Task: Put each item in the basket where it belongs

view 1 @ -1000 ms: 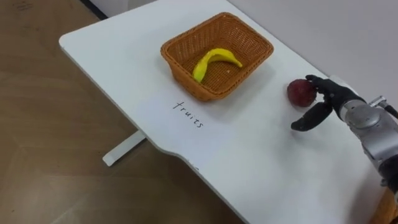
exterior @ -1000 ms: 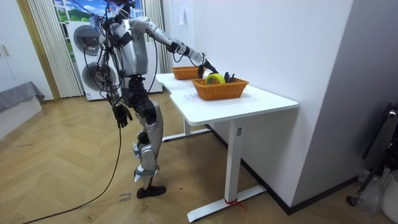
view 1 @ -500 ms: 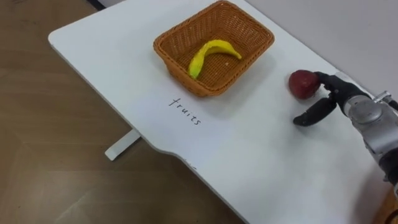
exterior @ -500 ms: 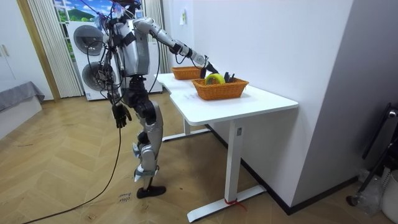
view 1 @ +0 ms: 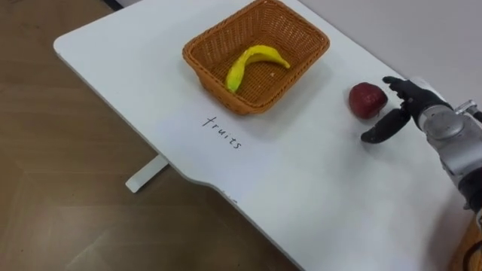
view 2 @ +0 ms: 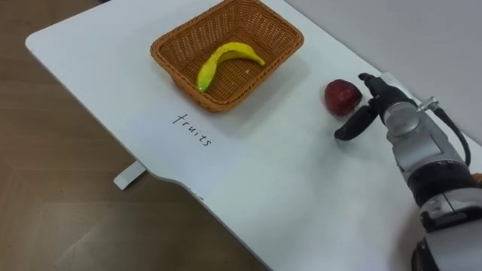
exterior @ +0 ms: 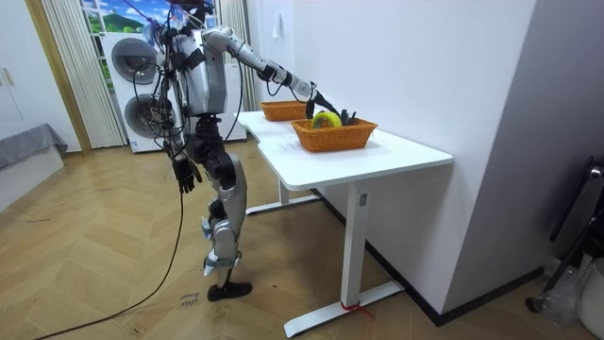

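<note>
A dark red apple (view 1: pixel 367 100) lies on the white table (view 1: pixel 301 188), to the right of a brown wicker basket (view 1: pixel 297 34). The basket holds a yellow banana (view 1: pixel 252 63), and "fruits" is handwritten on the table in front of it. My right hand (view 1: pixel 410 102) is open just right of the apple, fingers straight beside its top and thumb spread out below it. The same apple (view 2: pixel 341 97) and right hand (view 2: pixel 376 102) appear in the right eye view. In the room view my left hand (exterior: pixel 186 174) hangs open at my side.
In the room view I stand at the table's far end with my right arm stretched over it. A second wicker basket (exterior: pixel 335 137), nearer the room camera, holds dark items and a yellow-green roll of tape. The table edge (view 1: pixel 188 177) drops to a wooden floor on my left.
The camera has shifted a little. My right hand's fingers, which lay against the apple, now stand slightly off to its right. The apple stays on the table.
</note>
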